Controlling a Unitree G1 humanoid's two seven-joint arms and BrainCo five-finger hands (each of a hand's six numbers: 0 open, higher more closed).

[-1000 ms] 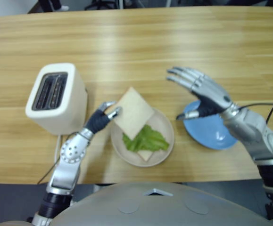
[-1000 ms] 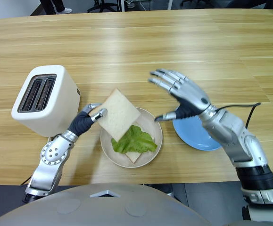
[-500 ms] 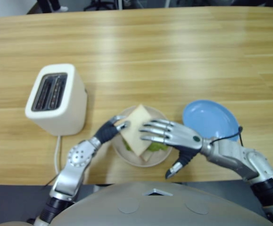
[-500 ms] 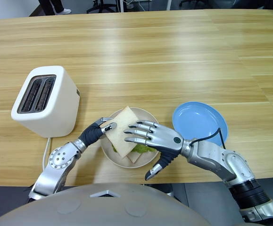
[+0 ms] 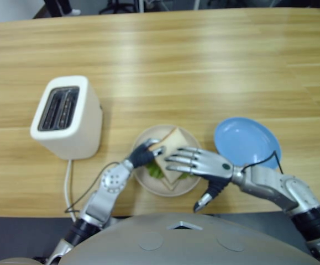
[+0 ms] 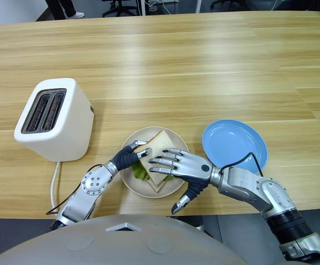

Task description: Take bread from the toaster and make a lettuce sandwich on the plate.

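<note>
Down at the near edge of the table (image 6: 215, 72), both hands are sitting at the tan plate (image 6: 143, 133). Right hand (image 6: 184, 165) is lying spread, fingers flat across the bread (image 6: 160, 144). Left hand (image 6: 127, 159) is pinching that slice's left edge. Bread is resting on the lettuce (image 6: 138, 172), which is poking out on the left, so the sandwich is looking nearly closed.

My read: we're seating the top slice. Doing it well means the flat right hand pressing only lightly while the left is letting go sideways, not upward. Otherwise the slice is likely going to lift or skew off the lettuce. After that, both hands should be coming off straight up.

Further back, blue plate (image 6: 234, 144) is sitting just right of the tan one, close to the right forearm, so I'd be minding it on retreat. Toaster (image 6: 52, 118) is standing well left, its cord (image 6: 53, 185) trailing toward the near edge beside the left arm, risking a snag.
</note>
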